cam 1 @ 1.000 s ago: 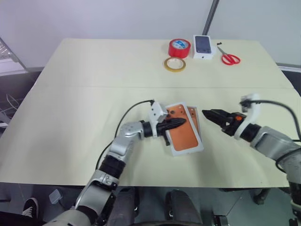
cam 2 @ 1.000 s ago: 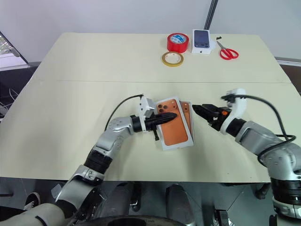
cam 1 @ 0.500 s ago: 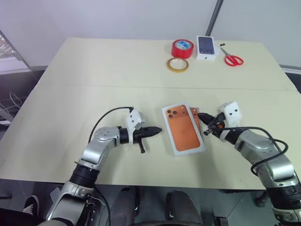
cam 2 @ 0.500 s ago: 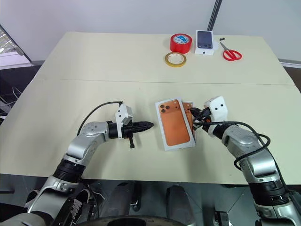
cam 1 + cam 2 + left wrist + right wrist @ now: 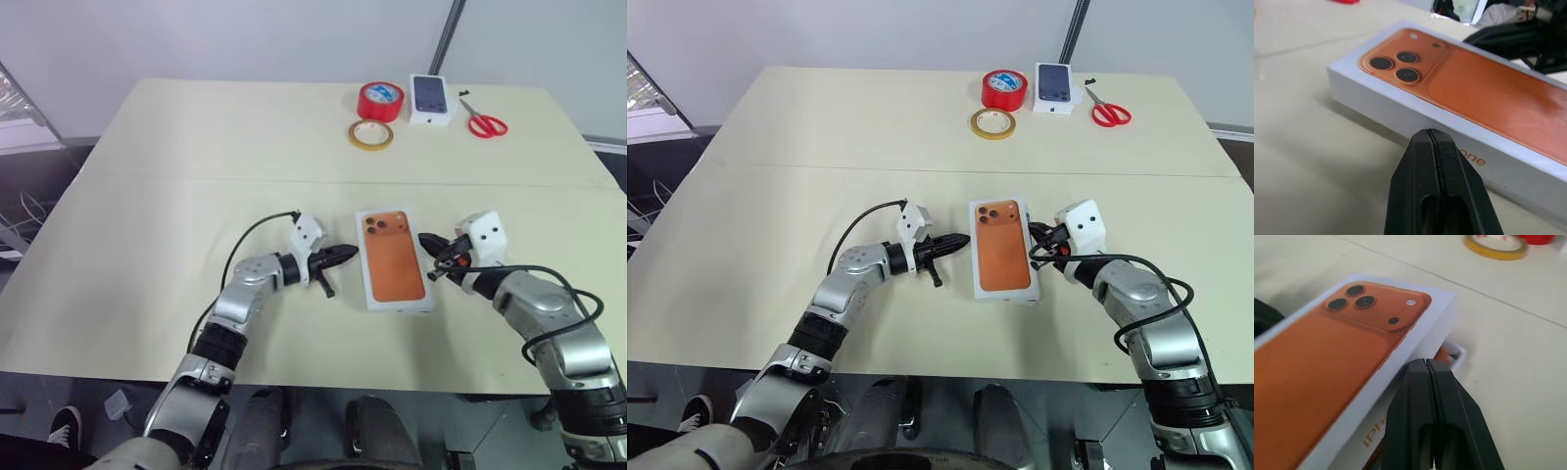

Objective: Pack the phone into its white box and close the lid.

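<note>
Lid (image 5: 394,258): we see its orange phone print facing up and orange lettering on the side, "one" and "iPh" legible; it sits on the white box (image 5: 1453,354), whose corner peeks out below.
Left gripper (image 5: 345,256): fingers together, empty, tip just beside the lid's left side.
Right gripper (image 5: 431,246): pinched together, at the lid's right edge.
Far table edge (image 5: 245,88): red tape roll (image 5: 379,100), yellow tape ring (image 5: 370,134), scissors (image 5: 482,121).

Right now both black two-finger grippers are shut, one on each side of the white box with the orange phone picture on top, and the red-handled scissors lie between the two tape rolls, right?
Not quite. The red-handled scissors lie beyond the small white box printed with a dark phone, not between the red tape roll and the yellow tape roll; the left eye view shows it. The left gripper and right gripper are indeed shut beside the white box with the orange phone picture.
</note>
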Controlling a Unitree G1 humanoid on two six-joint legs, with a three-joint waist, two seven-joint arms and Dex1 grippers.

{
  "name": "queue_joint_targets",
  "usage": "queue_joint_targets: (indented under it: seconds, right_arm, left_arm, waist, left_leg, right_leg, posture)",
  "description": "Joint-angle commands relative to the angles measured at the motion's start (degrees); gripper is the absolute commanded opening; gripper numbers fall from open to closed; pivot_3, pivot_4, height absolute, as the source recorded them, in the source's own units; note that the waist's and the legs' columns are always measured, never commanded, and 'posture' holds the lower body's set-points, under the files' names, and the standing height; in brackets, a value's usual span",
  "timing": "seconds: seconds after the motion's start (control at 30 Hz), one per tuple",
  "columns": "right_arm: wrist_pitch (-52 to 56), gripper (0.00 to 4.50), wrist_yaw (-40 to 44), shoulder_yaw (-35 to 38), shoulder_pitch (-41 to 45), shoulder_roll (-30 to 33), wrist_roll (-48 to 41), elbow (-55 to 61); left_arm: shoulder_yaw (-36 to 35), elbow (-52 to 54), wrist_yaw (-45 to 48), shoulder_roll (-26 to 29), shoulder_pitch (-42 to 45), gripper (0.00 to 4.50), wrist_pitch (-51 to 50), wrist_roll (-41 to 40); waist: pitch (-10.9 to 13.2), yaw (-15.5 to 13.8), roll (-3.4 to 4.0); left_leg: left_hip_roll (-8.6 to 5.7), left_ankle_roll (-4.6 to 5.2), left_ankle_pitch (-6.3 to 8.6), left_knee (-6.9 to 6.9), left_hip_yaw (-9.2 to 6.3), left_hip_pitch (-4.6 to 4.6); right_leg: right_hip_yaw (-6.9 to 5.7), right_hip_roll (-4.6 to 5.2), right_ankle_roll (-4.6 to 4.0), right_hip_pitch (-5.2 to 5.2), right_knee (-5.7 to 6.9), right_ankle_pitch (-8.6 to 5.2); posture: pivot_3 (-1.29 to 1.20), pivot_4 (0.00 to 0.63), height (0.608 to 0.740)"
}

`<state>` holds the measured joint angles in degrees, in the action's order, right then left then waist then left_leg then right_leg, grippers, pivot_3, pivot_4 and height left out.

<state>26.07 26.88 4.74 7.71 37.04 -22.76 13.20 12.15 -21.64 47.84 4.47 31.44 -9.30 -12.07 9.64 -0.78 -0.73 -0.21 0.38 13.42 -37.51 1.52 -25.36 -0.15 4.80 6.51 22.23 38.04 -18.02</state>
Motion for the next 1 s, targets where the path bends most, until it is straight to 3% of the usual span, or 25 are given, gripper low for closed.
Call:
queue_joint_targets:
  seconds: [0.03,1.0]
  right_arm:
    - [-0.72,0.03,0.47,0.09,-0.05,-1.22,1.06,1.1]
    - [-2.09,0.03,2.5,0.26,-2.45,-1.34,9.15,-0.96]
  left_arm:
    - [1.27,0.26,0.3,-2.02,1.67,0.0,2.37,0.63]
    - [0.44,-1.62,-0.78,-2.19,2.24,0.0,2.1,1.85]
  waist:
    - [0.0,0.04,0.0]
    - [0.0,0.0,0.0]
  left_leg:
    - [0.0,0.0,0.0,0.0,0.0,0.0]
    - [0.0,-0.01,0.0,-0.04,0.0,0.0]
  right_leg:
    - [0.0,0.0,0.0,0.0,0.0,0.0]
    - [0.0,-0.01,0.0,-0.01,0.03,0.0]
  posture:
    - [0.0,0.15,0.728]
    - [0.0,0.15,0.728]
